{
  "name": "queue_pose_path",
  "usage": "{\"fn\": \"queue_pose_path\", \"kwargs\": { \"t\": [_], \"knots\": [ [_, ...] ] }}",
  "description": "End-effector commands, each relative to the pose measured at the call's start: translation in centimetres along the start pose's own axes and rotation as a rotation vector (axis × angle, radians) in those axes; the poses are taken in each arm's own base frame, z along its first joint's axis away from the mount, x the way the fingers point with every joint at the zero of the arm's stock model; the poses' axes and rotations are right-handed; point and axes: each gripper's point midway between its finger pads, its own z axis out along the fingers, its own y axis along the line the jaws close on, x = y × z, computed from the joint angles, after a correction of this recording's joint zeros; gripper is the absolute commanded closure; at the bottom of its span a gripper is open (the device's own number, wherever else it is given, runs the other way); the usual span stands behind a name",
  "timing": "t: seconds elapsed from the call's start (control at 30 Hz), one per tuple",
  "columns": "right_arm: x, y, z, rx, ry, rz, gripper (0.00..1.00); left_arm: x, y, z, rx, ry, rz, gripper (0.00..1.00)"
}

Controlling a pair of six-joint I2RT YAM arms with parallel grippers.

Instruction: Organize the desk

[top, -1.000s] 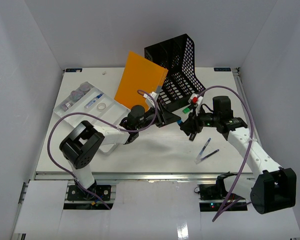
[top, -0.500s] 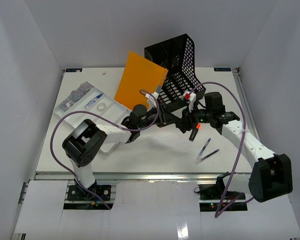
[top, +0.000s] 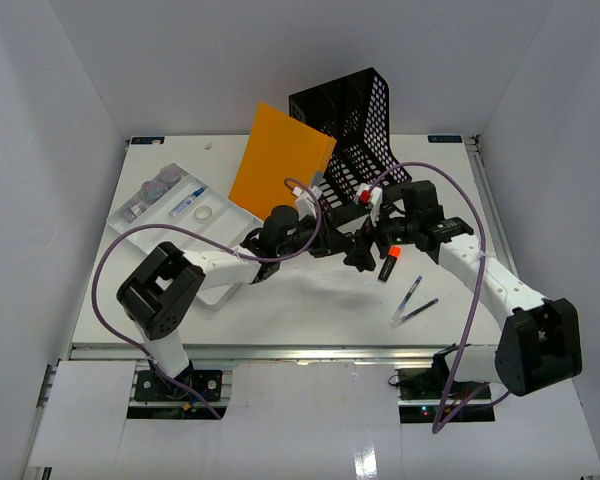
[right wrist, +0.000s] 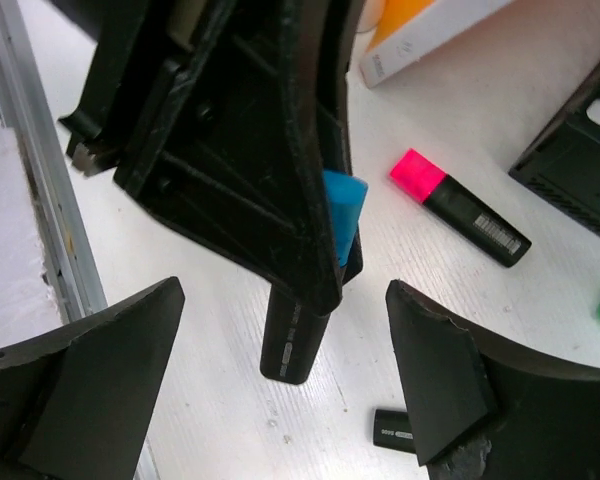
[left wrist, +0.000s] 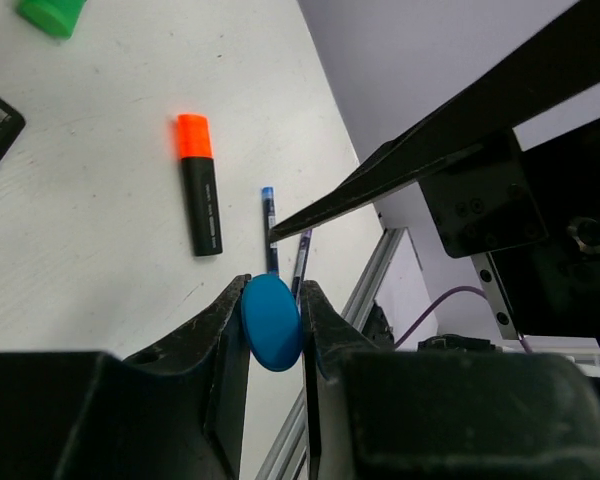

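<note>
The left pincer (left wrist: 273, 290) is pinched on a blue-capped marker (left wrist: 272, 325), with the cap between its tips. The right pincer (right wrist: 280, 300) faces it, spread wide, one finger on each side of the marker and apart from it. The counter (top: 310, 300) lies beneath both, which meet over its middle, just right of centre. An orange marker (left wrist: 198, 190) lies on it nearby.

desk (top: 310, 310) | white, flat, rectangular | metal rail (top: 280, 350) along front edge

White arm links (top: 500, 290), black joints (top: 160, 292), black pincers (left wrist: 273, 300), purple cables (top: 97, 290)
</note>
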Motion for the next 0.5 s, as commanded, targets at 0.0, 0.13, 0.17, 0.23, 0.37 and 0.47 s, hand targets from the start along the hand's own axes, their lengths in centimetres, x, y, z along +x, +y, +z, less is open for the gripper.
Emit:
{"fn": "queue_pose_path", "kwargs": {
  "t": [0.0,0.13,0.17,0.23,0.37,0.47],
  "knots": [
    [-1.0,2.6,-1.3,-0.111,-0.029,-0.181,0.02,-3.1,-1.4,-2.3,-0.093,-0.033,0.169,0.95],
    [-0.1,2.9,-2.6,-0.108,-0.056,-0.226,0.02,-4.3,-0.1,-5.0,-0.223,-0.007,0.246,0.96],
    [-0.1,2.9,-3.0,-0.108,-0.072,-0.228,0.03,-4.9,-0.2,-5.6,-0.237,-0.012,0.275,0.97],
    [0.2,2.6,-4.1,-0.104,-0.116,-0.217,0.05,-6.5,0.6,-7.5,-0.296,-0.005,0.309,0.97],
    [0.0,1.8,-5.8,-0.066,-0.159,-0.212,0.05,-8.3,3.4,-11.2,-0.447,0.033,0.342,0.99],
    [0.1,1.9,-6.2,-0.058,-0.172,-0.213,0.05,-10.5,6.1,-14.2,-0.615,0.02,0.38,1.0]
  ]
}}
